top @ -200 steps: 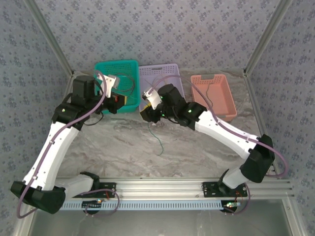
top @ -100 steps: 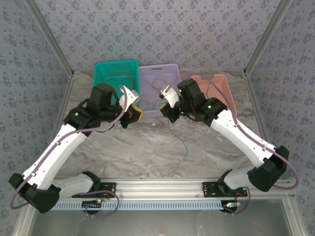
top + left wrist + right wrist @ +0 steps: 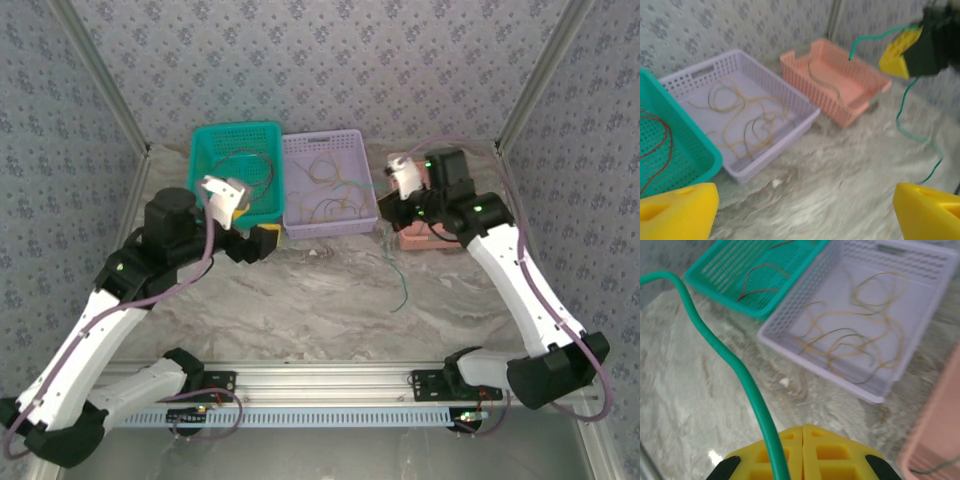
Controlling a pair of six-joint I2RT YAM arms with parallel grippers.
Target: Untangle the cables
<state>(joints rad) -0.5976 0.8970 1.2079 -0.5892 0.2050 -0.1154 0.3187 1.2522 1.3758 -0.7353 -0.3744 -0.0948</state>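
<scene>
Table (image 3: pixel 300 300): purple basket (image 3: pixel 322 136) holds the yellow-orange tangle (image 3: pixel 855 340); red strands (image 3: pixel 760 282) sit in the teal basket (image 3: pixel 236 127). My right gripper (image 3: pixel 802 437) is clamped on the green cable (image 3: pixel 735 367), its tail trailing beside the pink basket (image 3: pixel 815 92). My left gripper (image 3: pixel 805 210) is wide, empty. Risk: the tail snags a rim and slips my pinch.

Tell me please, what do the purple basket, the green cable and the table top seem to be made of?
Purple basket: likely moulded plastic, matte, with regular holes in its walls.
Green cable: probably a smooth plastic sheath; it bends in soft curves.
Table top: marble-patterned, grey veins; stone or print, unclear.
</scene>
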